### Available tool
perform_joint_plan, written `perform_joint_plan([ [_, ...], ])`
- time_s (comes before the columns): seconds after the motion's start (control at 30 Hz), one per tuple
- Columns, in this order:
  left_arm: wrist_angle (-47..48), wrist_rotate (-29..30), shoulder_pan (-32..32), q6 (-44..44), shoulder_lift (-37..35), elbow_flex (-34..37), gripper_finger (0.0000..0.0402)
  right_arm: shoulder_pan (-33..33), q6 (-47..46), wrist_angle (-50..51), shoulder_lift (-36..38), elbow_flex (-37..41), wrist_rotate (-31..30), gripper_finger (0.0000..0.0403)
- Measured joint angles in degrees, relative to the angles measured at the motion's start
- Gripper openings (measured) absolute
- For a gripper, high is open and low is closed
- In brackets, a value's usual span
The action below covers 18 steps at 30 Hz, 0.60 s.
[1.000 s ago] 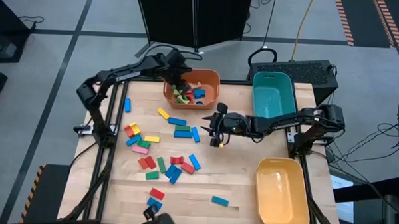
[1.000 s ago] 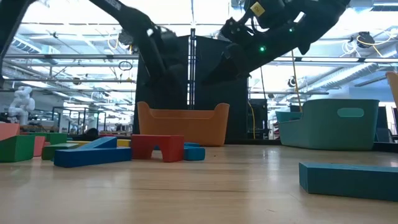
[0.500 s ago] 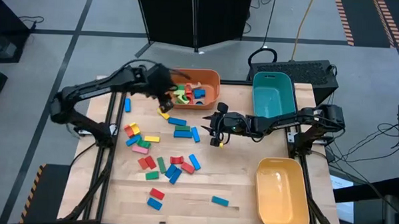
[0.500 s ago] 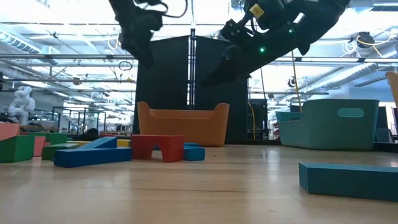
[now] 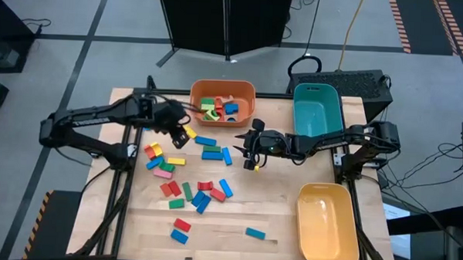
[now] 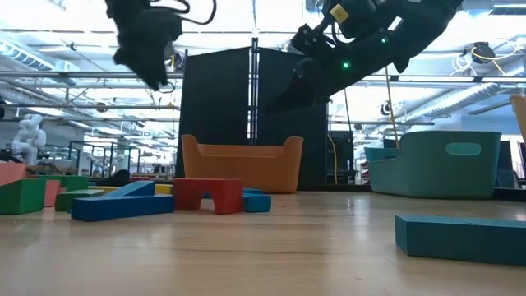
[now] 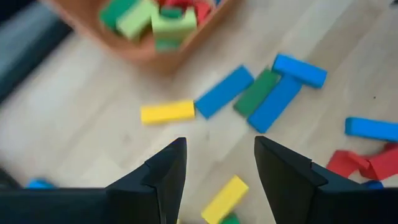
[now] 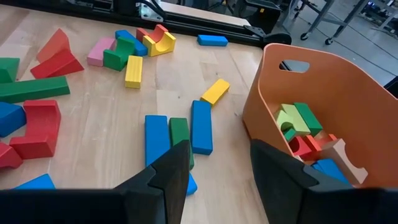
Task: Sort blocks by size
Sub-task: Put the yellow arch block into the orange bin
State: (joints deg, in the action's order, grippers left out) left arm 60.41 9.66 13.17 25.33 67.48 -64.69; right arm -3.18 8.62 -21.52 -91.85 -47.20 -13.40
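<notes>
- My left pincer [image 5: 179, 130] hangs above the bench [image 5: 282, 217] beside the orange bin [image 5: 244, 89], fingers parted and nothing between them; my wrist camera looks down at a slant toward a yellow block [image 7: 167, 112]
- My right pincer [image 5: 251, 155] waits near the middle of the bench, fingers also apart and empty
- The blocks [image 5: 184, 192] lie scattered across my left half of the bench: a row of blue and green bars [image 5: 213, 151] just past the yellow one, a cluster of red, pink and yellow pieces [image 5: 158, 160] nearer the edge, and a few strays toward the front
- Some blocks already sit inside the orange bin, among them green [image 8: 305, 116] and red [image 8: 299, 146] ones
- I judge these blocks to be light, rigid and smooth-faced, so they should not deform, though a glancing touch could skid one along the wood
- The best hold looks to be across the narrow width of a bar at its middle, fingers on the two long sides, so it does not swing
- The yellow block stands nearly clear, only its end close to a blue bar [image 7: 224, 91], which makes it an easy pick
- The blue and green bars touch side by side; sliding a finger between them would likely shove a neighbour
- The orange bin's wall stands close by and could catch my fingers on the way over
- The teal bin [image 5: 317, 117] and yellow bin [image 5: 328, 224] sit on the far right, well apart from the scatter, and look empty
</notes>
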Motion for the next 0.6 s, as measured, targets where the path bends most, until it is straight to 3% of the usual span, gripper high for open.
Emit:
perform_joint_plan([
  [0.33, 0.60, -1.33, -8.21, 16.78, 0.09, 11.09, 0.0191, 0.02, 0.00, 0.04, 0.00, 0.00, 0.01, 0.0157],
  [0.6, -0.26, -1.98, -12.78, 25.45, 0.11, 17.19, 0.0191, 0.02, -0.43, 0.02, 0.00, 0.00, -0.01, 0.0157],
])
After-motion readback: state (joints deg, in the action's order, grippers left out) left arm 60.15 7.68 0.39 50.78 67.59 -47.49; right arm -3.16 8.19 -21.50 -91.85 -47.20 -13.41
